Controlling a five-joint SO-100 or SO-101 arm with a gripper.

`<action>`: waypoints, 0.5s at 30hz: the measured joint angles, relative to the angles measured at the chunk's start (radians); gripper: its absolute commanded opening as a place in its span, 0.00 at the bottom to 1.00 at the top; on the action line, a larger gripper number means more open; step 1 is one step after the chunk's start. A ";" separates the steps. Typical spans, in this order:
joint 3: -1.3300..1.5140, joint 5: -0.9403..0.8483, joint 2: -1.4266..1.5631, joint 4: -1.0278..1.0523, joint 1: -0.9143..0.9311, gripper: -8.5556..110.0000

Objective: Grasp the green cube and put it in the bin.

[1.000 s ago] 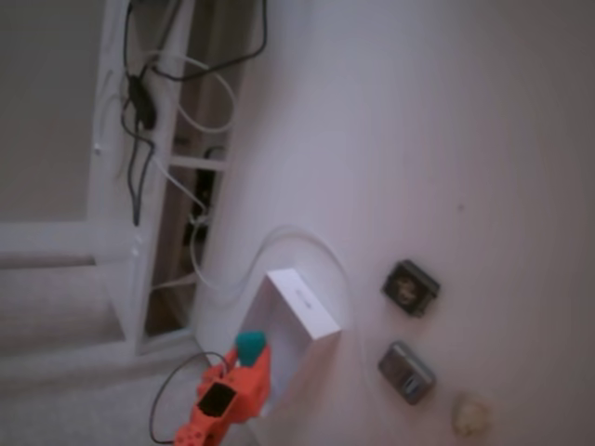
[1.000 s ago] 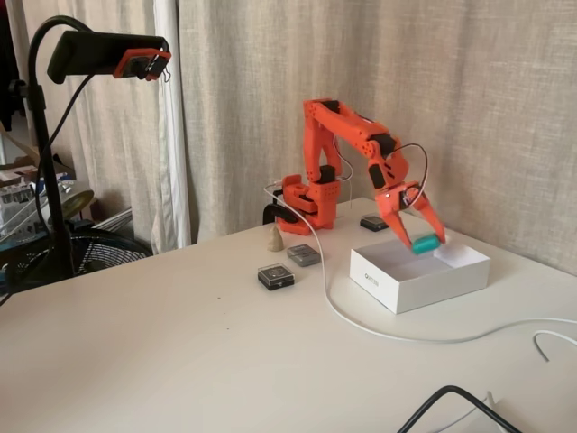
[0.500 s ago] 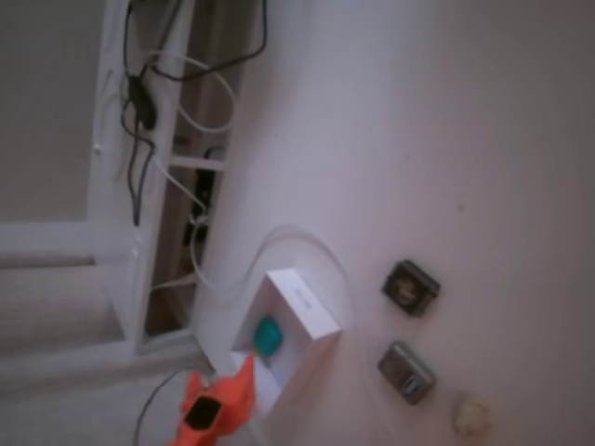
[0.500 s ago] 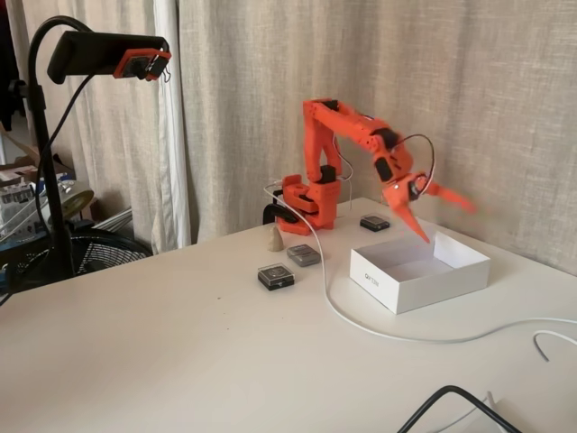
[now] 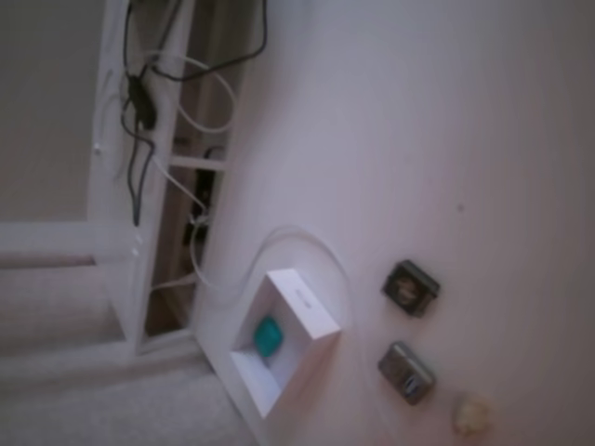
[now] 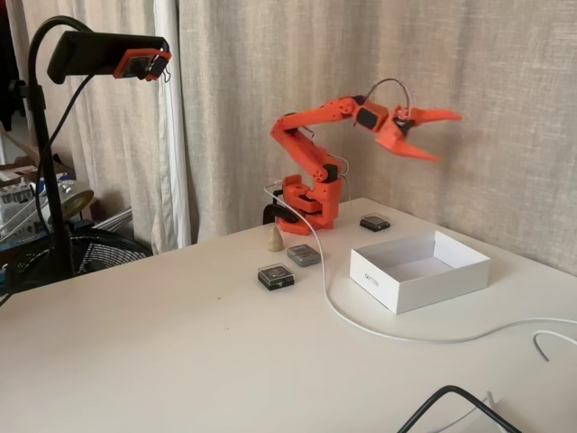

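1. Green cube [image 5: 269, 335], a small teal block with soft edges, lies inside the bin [image 5: 311, 317], near the middle of its floor.
2. Faint grey print marks the bin's front wall [image 6: 369, 279] in a fixed view; it is too small to read.
3. Behind the bin, the orange arm [image 6: 311, 153] reaches high above it, forearm roughly level.
4. Its gripper [image 6: 441, 134] hangs well above the bin, jaws spread apart and empty.
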 measured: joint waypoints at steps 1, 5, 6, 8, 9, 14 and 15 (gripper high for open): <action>0.025 0.014 0.067 0.046 0.002 0.38; 0.144 0.074 0.287 0.218 0.003 0.37; 0.187 0.086 0.339 0.238 0.011 0.37; 0.281 0.104 0.434 0.256 0.035 0.37; 0.328 0.114 0.477 0.262 0.044 0.37; 0.526 0.126 0.626 0.327 0.114 0.37; 0.546 0.126 0.638 0.354 0.124 0.37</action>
